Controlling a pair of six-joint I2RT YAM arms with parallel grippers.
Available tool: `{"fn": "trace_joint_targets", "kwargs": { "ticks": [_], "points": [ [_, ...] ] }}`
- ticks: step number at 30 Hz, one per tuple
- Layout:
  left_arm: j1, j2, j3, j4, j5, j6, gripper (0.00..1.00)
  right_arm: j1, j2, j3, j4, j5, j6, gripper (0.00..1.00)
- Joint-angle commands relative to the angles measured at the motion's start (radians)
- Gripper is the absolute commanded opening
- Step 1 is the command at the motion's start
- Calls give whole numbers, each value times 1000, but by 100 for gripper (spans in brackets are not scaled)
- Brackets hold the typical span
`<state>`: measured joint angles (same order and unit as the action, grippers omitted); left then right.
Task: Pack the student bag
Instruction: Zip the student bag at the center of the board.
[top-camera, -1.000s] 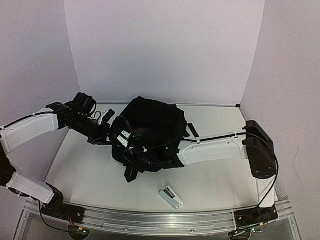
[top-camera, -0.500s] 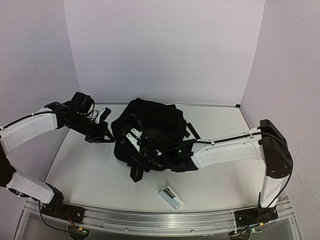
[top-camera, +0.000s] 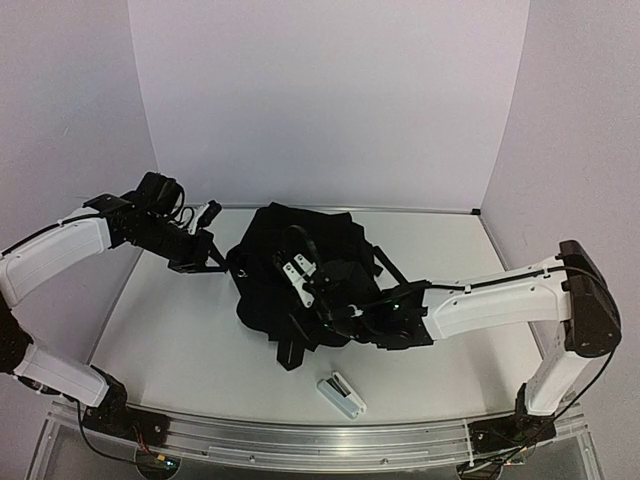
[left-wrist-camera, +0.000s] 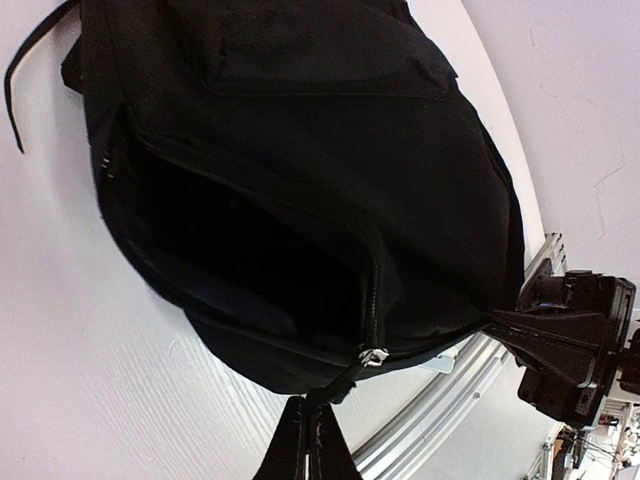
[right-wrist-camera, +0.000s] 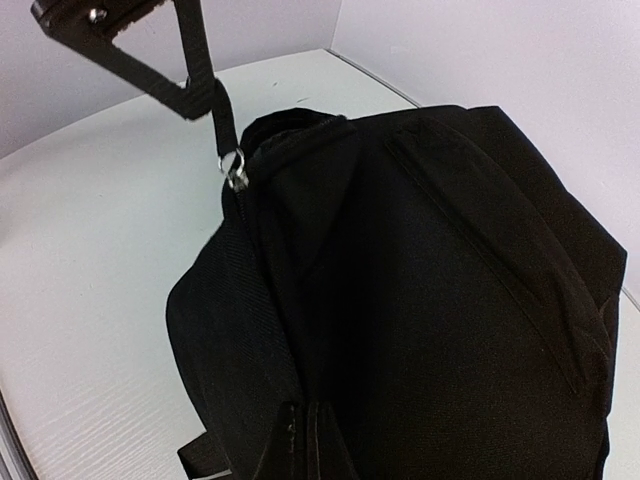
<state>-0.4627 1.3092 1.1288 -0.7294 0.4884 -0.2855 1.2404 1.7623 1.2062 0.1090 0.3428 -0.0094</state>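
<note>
From the left side the left arm (top-camera: 60, 250) reaches across the desk (top-camera: 170, 340) to the left edge of the backpack (top-camera: 330, 240). Its jaws are pinched tight on the black tab of the zip pull (left-wrist-camera: 372, 355), whose small metal ring shows just beyond the tips in the left wrist view. The tab runs taut from the jaws to the corner of the bag. The backpack is large, black and soft, and it lies slumped in the middle of the desk, well back from the near edge. Beside the zip pull the zip stands partly undone, with a dark opening (left-wrist-camera: 230, 240) behind it; what is inside is too dark to tell. A loose strap (top-camera: 290, 350) trails from the bag's near side onto the desk. Above the middle of the bag sit the right arm's jaws, closed narrow with the tips down against the black fabric; whether a fold of cloth is caught between them cannot be told. A small white object (top-camera: 342, 394) lies on the desk just in front of the bag, apart from it. The right arm (top-camera: 490, 300) stretches from the right side low across the desk to the bag.
</note>
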Motion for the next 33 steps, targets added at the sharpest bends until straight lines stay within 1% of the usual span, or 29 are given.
{"fn": "trace_joint_targets", "kwargs": {
  "ticks": [1, 10, 14, 19, 22, 23, 25, 26, 27, 30, 33],
  "points": [
    [55, -2, 88, 44, -83, 39, 0, 7, -101, -53, -71, 91, 72, 0],
    [88, 71, 75, 105, -33, 49, 0, 7, -186, -142, -95, 132, 141, 0],
    [101, 99, 56, 148, -33, 44, 0, 7, -246, -189, -107, 140, 184, 0],
    [115, 118, 36, 198, -59, 28, 0, 7, -297, -230, -155, 114, 225, 0],
    [116, 125, 24, 232, 88, 42, 0, 7, -299, -223, -167, 85, 237, 1],
    [115, 128, 17, 246, 164, 48, 0, 7, -295, -213, -169, 71, 240, 5],
    [113, 132, 3, 259, 295, 52, 0, 7, -280, -175, -172, 34, 245, 27],
    [113, 132, -3, 262, 345, 52, 0, 7, -271, -152, -172, 9, 247, 39],
    [113, 127, -14, 264, 366, 51, 0, 7, -255, -122, -172, -6, 252, 52],
    [113, 105, -37, 259, 388, 46, 0, 7, -200, -20, -172, -32, 272, 69],
    [113, 88, -46, 242, 380, 27, 0, 8, -124, 74, -172, -22, 286, 81]
  ]
}}
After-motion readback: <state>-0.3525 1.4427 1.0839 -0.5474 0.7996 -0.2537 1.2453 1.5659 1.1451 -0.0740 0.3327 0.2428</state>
